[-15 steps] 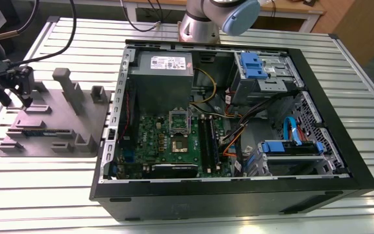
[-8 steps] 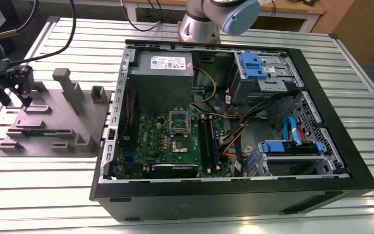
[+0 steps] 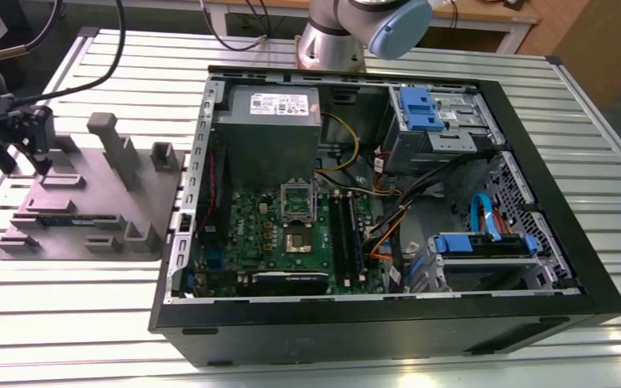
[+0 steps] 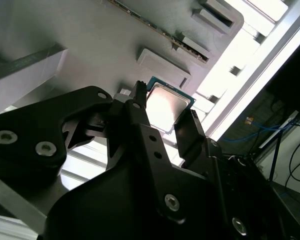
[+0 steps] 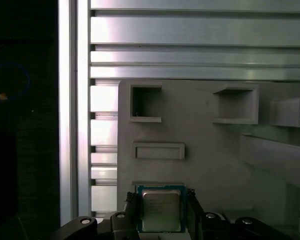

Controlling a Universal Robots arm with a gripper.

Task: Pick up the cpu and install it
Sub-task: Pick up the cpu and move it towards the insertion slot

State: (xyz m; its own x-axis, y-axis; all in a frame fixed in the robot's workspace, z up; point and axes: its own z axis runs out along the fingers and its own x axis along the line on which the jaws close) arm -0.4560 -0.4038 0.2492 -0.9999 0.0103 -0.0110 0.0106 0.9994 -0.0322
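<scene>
**Holding the cpu at the tray**

My pincer (image 5: 161,201) is above the grey moulded tray (image 5: 205,150). The tray lies on the slatted worktop (image 3: 62,323) at the exterior view's left, just beside the opened computer case (image 3: 397,327). The cpu (image 5: 161,210) is held flat between my fingertips, above the tray, silvery top up. In both wrist views it sits squarely in the gap of my pincer, which brackets it at two opposite edges. I judge that is the reason for holding it like this: so thin a chip offers only its sides to a grip. I appear to be pressing on those edges. The chip looks level and clear of the tray, so I judge it already lifted.

The socket (image 3: 295,239) lies on the green board (image 3: 246,234) inside the case, well apart from me. Its metal frame looks opened and its greenish-gold centre is bare. Nothing is installed there; the work stands just after the pick-up.
</scene>
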